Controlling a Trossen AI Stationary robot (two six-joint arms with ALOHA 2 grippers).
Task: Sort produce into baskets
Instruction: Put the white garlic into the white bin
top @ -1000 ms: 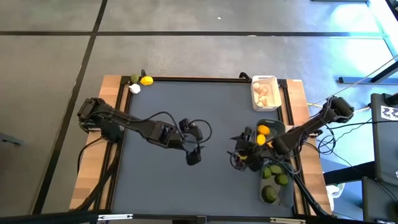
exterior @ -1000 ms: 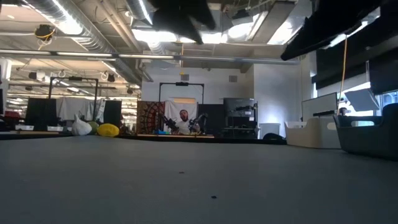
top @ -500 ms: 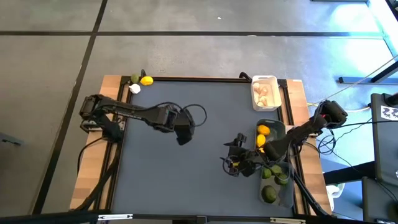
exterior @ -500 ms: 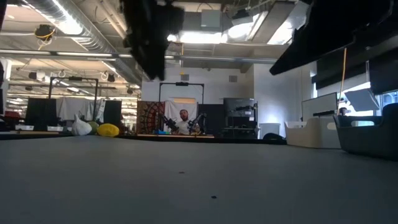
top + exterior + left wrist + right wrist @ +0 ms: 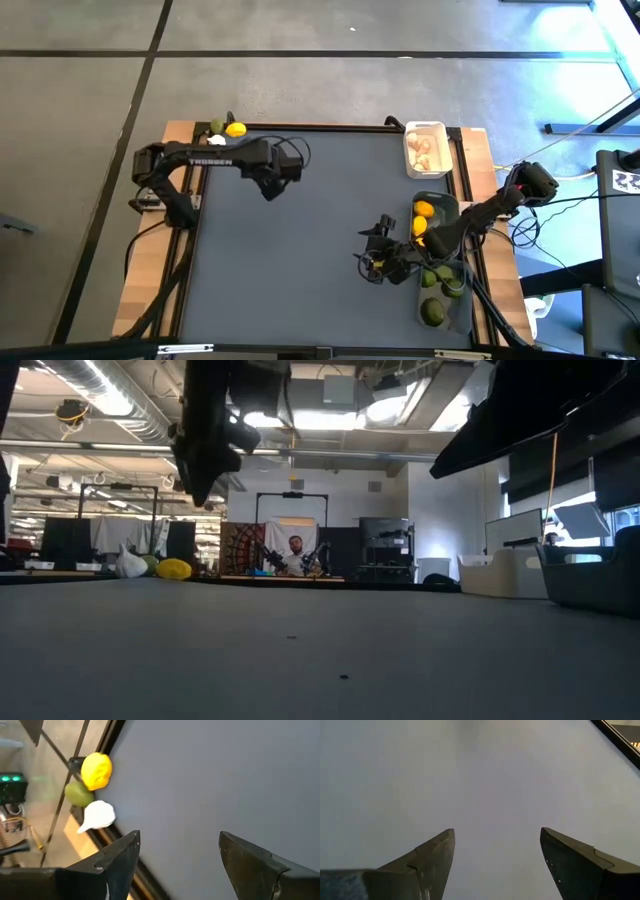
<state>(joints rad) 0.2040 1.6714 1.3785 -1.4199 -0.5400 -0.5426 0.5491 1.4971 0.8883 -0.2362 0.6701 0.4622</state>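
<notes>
Three loose pieces of produce are sitting clustered at the far left corner of the table (image 5: 320, 240): a yellow lemon (image 5: 236, 129), a green lime (image 5: 216, 126) just beside it, and a white garlic bulb (image 5: 217, 141) touching the corner edge. In the left wrist view the same three are showing together, lemon (image 5: 96, 770), lime (image 5: 78, 794) and garlic bulb (image 5: 97, 815), lying against the dark frame of the table.

The left gripper (image 5: 270, 186) is hovering above the mat near that corner, with the arm stretching across from the table's left edge. Its fingers (image 5: 122, 862) are standing wide apart and are grasping nothing. In the low view it is hanging high over the surface (image 5: 205, 450).

The right gripper (image 5: 372, 262) is hovering over the mat just beside the baskets at the right edge. Its fingers (image 5: 432, 857) are likewise spread and empty, with only bare mat showing between them.

The white basket (image 5: 425, 150) is sitting at the far right corner, holding pale bulbs. The dark grey-green basket (image 5: 443, 203) is lying just nearer than it, holding yellow fruit (image 5: 423, 209). The translucent grey basket (image 5: 458, 312) is lying nearest, holding green limes (image 5: 433, 312); the right arm is crossing over both.

A person is showing far off in the room beyond the table (image 5: 296, 548).
</notes>
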